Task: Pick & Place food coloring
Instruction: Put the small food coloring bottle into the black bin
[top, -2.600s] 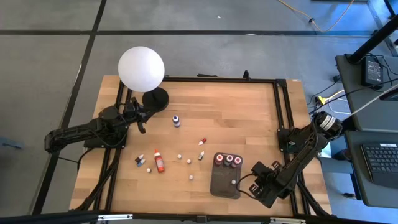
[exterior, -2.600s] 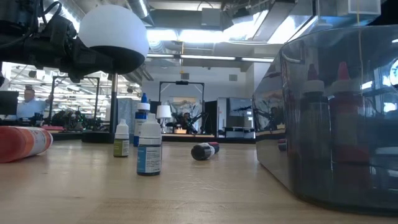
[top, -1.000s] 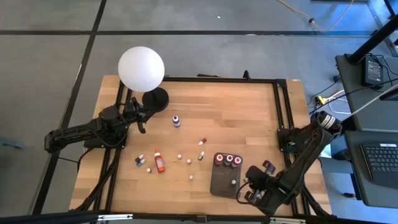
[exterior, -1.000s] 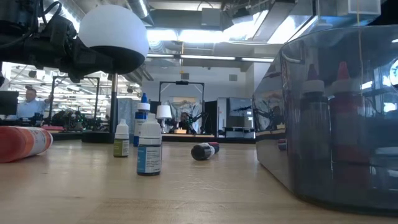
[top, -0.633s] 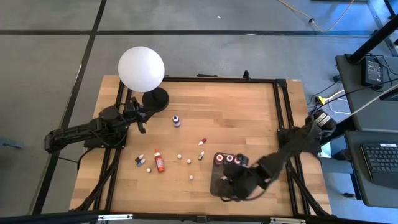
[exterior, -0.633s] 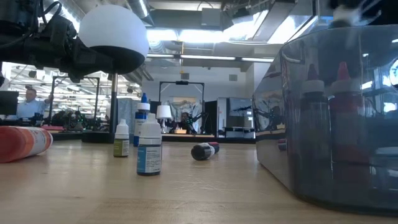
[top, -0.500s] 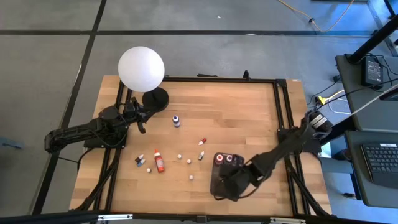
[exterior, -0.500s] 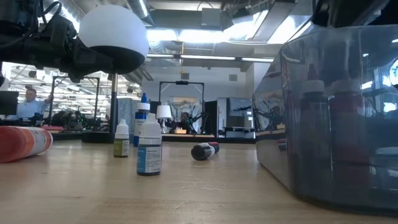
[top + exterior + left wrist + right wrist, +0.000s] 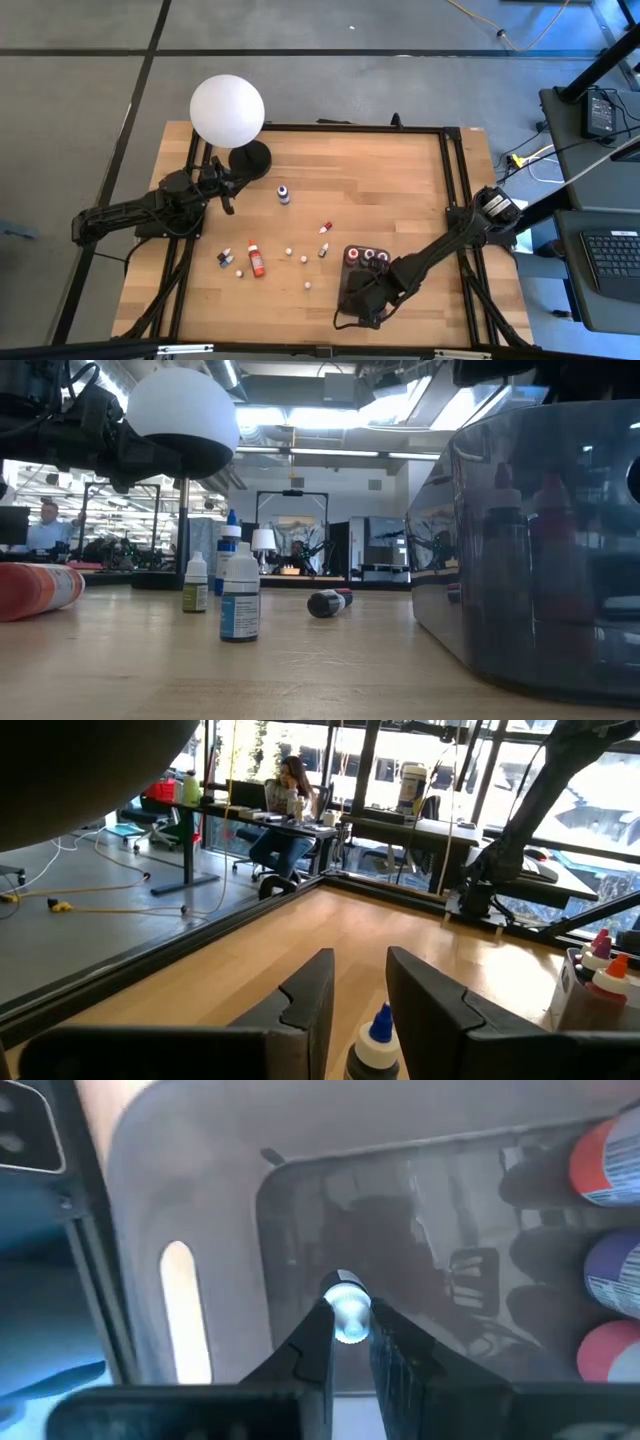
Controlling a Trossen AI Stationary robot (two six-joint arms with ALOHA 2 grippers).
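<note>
- over the dark tray (image 9: pixel 349 300), the right gripper (image 9: pixel 349 1342) hung with fingers pinched on a white-capped bottle (image 9: pixel 349 1318), likely to set it beside three bottles (image 9: pixel 367 256) already inside.
- by the lamp (image 9: pixel 228 110), the left gripper (image 9: pixel 227 196) waited, narrowly parted and holding nothing, as loose bottles (image 9: pixel 256 259) lay mid-table.

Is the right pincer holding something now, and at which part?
Yes: the right pincer, shut, pinches a small bottle by its white cap, over the grey tray.

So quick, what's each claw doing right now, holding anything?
Left claw: slightly open, empty, near the globe lamp.
Right claw: closed on a small white-capped bottle, over the grey tray.
</note>
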